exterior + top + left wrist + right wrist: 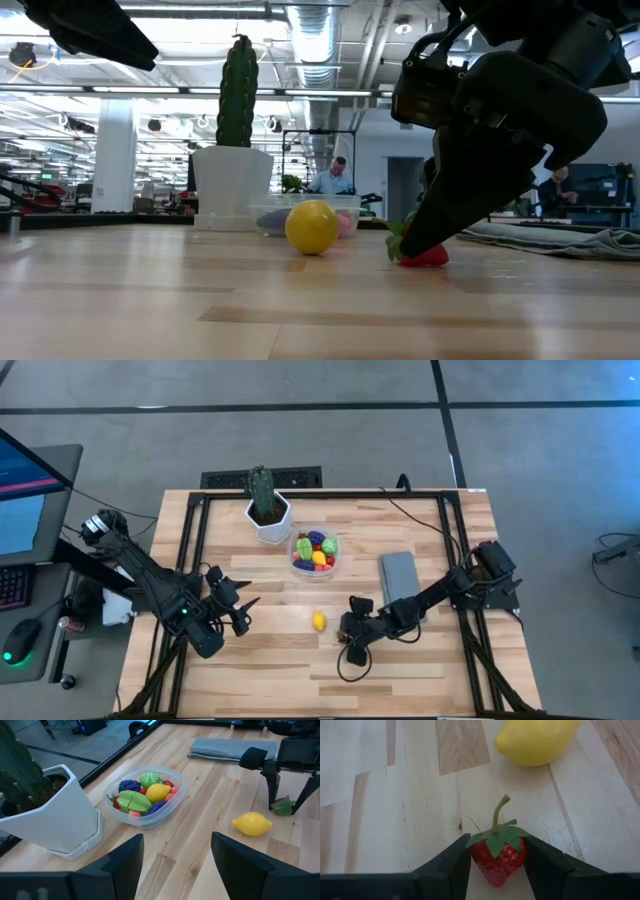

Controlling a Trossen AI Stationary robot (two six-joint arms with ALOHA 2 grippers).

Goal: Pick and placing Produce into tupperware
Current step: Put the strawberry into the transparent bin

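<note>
Here, your right gripper (pixel 354 642) sat low on the table (pixel 440 670), a little right of centre in the lower half of the high view. Its jaws had drawn in narrow around a red toy strawberry (pixel 498 854): in the right wrist view both dark fingers (pixel 451 866) pressed the berry's sides, with its green leaves and stem poking up between them. The low view placed that strawberry down at the tabletop, under the gripper's tip, right of centre.

A yellow lemon (pixel 318 621) lay loose on the wood just left of that gripper, close to the strawberry but not touching it.

The tupperware (pixel 314 552) stood above the lemon in the high view, near the frame's upper middle, beside the white pot (pixel 268 520) holding the cactus (pixel 261 489). Inside it you had a heap of produce (pixel 141 800), green, yellow, purple and red pieces.

Your left gripper (pixel 244 614) waited at the lower left of the high view, well apart from the fruit. Its jaws stood partly open with nothing between them.

The grey folded cloth (pixel 399 577) lay right of the tupperware, partly under the right arm.
</note>
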